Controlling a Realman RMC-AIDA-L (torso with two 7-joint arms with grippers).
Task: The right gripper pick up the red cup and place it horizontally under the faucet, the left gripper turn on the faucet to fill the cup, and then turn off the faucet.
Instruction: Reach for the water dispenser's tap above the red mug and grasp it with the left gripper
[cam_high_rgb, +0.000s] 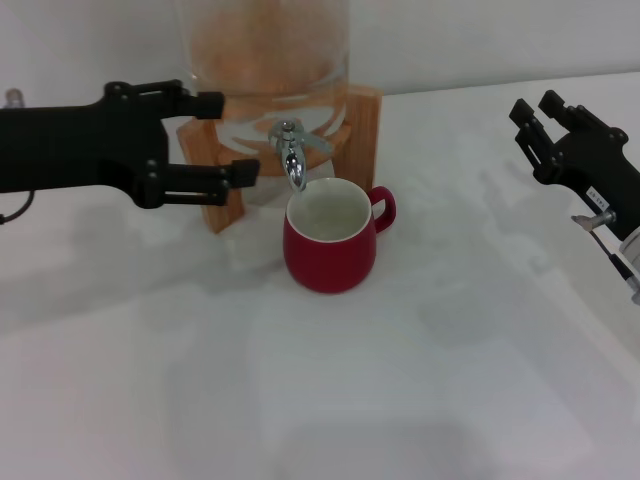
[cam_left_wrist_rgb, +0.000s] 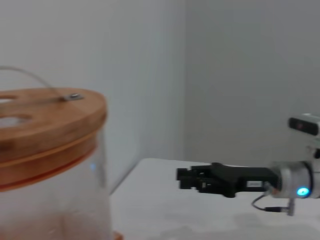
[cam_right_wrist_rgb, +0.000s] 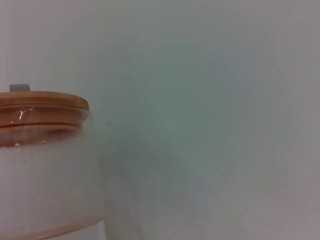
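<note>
Squat dark-red ceramic cup (cam_high_rgb: 329, 240) upright under chrome faucet (cam_high_rgb: 292, 152); left gripper (cam_high_rgb: 236, 135) open, empty, beside lever; risk: knocking cup, overfilling. Right gripper (cam_high_rgb: 530, 120) parked, open.

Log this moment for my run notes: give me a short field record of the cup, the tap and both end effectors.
cup: squat dark-red ceramic mug, upright on the white table, directly below the spout, handle toward the robot's right
faucet: small chrome tap on the glass dispenser in a wooden stand; no stream visible
left end effector: open, fingers level with the tap, just to its left, not touching it
right end effector: off to the right, holding nothing
</note>
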